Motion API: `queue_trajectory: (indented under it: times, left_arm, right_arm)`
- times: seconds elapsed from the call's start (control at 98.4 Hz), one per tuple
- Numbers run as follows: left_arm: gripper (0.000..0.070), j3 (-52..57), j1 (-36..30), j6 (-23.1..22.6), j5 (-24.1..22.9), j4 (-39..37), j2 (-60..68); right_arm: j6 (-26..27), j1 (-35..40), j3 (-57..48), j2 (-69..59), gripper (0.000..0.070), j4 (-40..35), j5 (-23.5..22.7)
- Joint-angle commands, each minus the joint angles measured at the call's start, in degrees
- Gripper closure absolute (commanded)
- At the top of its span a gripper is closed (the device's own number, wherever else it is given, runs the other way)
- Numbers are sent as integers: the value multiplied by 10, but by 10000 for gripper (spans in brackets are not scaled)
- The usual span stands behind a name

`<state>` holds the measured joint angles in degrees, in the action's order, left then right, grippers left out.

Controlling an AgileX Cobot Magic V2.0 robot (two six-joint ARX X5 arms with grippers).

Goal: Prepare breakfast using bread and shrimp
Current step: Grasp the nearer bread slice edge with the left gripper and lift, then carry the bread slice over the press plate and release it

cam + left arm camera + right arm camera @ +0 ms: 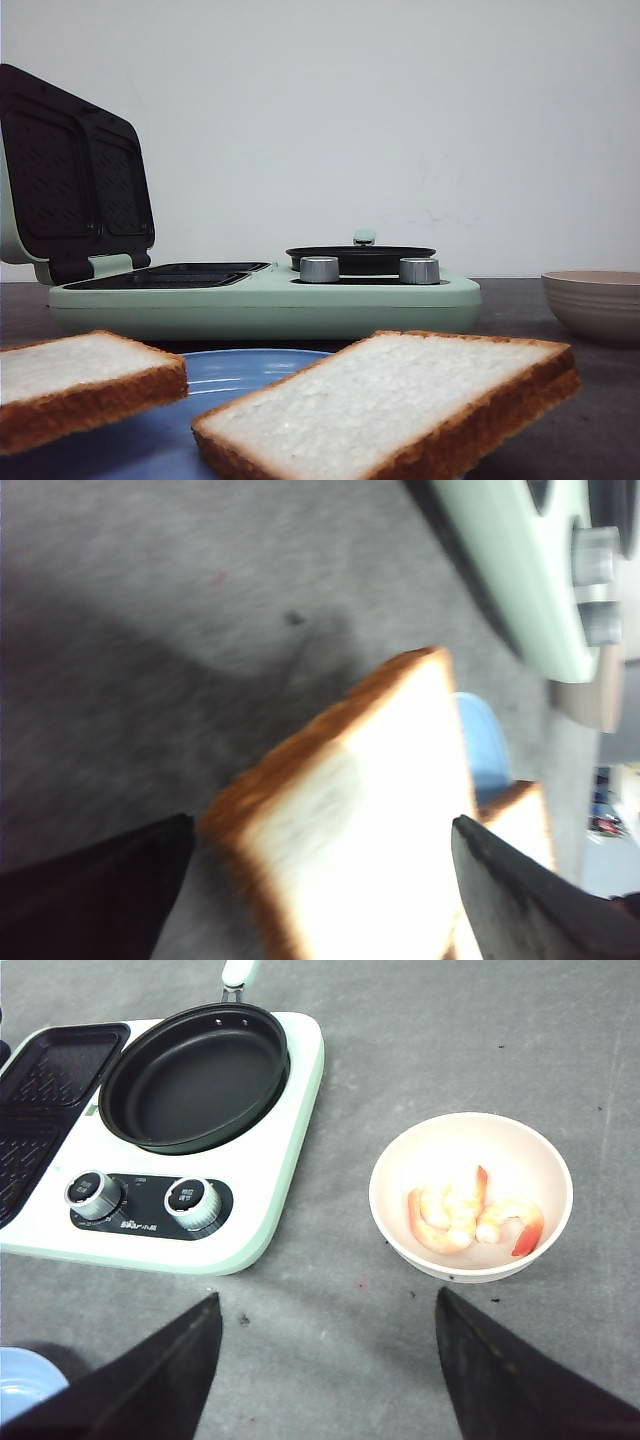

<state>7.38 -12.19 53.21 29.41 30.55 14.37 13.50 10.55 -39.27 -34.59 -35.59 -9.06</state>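
Partly cut off, two bread slices (400, 405) lie on a blue plate (240, 372); the left gripper (320, 880) is spread around one. Shrimp (470, 1215) sit in a bowl (400, 1215) on the table (450, 1040), before the spread, empty right gripper (325, 1360).

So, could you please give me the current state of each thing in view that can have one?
Sandwich maker lid: open, propped up.
Pan: empty.
Bowl: holds shrimp.
Bread: two slices, untoasted, over the blue plate.
Left gripper: jaws open, either side of a slice; contact unclear.
Right gripper: jaws open, empty.
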Motion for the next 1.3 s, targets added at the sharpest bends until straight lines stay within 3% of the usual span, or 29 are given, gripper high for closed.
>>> queue_trajectory:
  times: [0.0,0.081,0.183,0.447,0.63,0.843,1.037,1.291]
  left_arm:
    - [250,-11,-2,-11,5,-2,3]
    - [297,-12,-2,-12,6,-7,3]
    - [433,-13,-2,-12,6,-10,3]
    - [690,-14,-2,-14,4,-18,3]
    - [694,-13,-2,-15,8,-36,3]
    - [691,18,-7,-22,17,-133,2]
    - [690,130,-26,-146,-62,-122,30]
    - [690,292,-60,-389,-175,-95,179]
  right_arm:
    - [-2,2,-5,-2,279,4,-1]
    - [-2,2,-5,-2,279,4,-1]
    - [-2,2,-5,-2,279,4,-1]
    - [-2,2,-5,-2,279,4,-1]
    - [-2,2,-5,-2,279,3,-1]
    - [-2,2,-5,-2,279,3,-1]
    - [-2,2,-5,-2,279,4,-1]
    - [-2,2,-5,-2,279,4,0]
